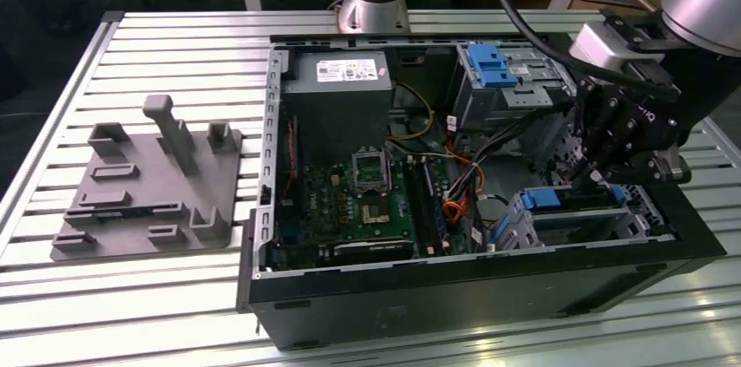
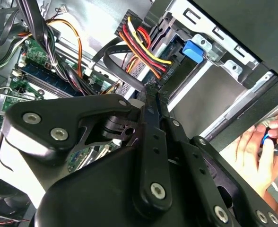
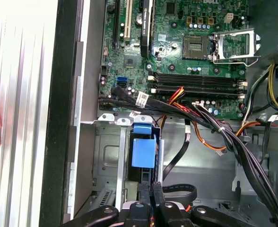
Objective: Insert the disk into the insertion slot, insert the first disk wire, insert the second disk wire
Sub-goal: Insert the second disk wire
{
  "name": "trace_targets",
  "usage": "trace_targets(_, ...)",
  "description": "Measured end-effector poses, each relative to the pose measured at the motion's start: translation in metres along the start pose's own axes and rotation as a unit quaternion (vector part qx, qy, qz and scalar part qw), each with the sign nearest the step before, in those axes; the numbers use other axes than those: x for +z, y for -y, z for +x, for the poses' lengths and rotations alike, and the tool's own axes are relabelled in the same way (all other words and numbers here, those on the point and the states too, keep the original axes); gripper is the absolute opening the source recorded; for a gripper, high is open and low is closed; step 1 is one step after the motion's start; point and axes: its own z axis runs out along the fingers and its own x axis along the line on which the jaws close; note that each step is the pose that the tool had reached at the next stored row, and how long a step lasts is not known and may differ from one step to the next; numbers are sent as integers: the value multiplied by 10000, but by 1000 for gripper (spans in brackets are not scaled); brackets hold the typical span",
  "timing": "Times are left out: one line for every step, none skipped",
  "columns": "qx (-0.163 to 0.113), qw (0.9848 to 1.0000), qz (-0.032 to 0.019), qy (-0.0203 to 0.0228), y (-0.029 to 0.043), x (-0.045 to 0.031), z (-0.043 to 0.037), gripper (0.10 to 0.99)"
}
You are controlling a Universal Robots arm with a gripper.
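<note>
The silver hard drive in its bright blue plastic carrier, the disk [image 1: 561, 201], lies inside the low perforated sheet-metal drive cage, the insertion slot [image 1: 633, 225], at the corner of the open black computer case [image 1: 463, 285] on the exterior view's right. In the first wrist view the carrier's blue handle end [image 3: 143, 150] sits between the cage's silvery walls [image 3: 108, 161], so the disk step looks done and the wire work looks to be the step in hand.

The arm's black gripper [image 1: 585, 180] hangs directly over the cage. Its fingers are drawn together in both wire-side wrist views [image 3: 151, 190], with the tips [image 2: 151, 94] on a flat black cable [image 2: 117, 66] and just beside a connector fed by red, yellow and black wires [image 2: 143, 40]. The tips are pinching that cable.

Seating a wire would call for lining its plug squarely with the port at the disk's end, and for keeping it clear of the loose cables that cross from the green motherboard [image 3: 186, 47].

Further out, a taller grey cage with a blue clip [image 1: 495, 68] stands at the case's far side. A grey moulded fixture plate [image 1: 139, 193] rests on the slatted aluminium table [image 1: 173, 37]. A person's hand [image 2: 257, 151] rests outside the case wall.
</note>
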Motion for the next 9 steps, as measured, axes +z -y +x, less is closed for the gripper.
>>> trace_targets(0, 10000, 0, 1, 1, 1, 1, 145)
trace_targets(0, 10000, 0, 1, 1, 3, 2, 145)
trace_targets(0, 10000, 0, 1, 1, 4, 4, 145)
trace_targets(0, 10000, 0, 1, 1, 6, 6, 145)
trace_targets(0, 10000, 0, 0, 1, 7, 7, 145)
trace_targets(0, 10000, 0, 0, 1, 8, 8, 145)
trace_targets(0, 10000, 0, -1, 1, 9, 9, 145)
trace_targets(0, 10000, 0, -1, 1, 11, 9, 145)
trace_targets(0, 10000, 0, 0, 2, 13, 10, 145)
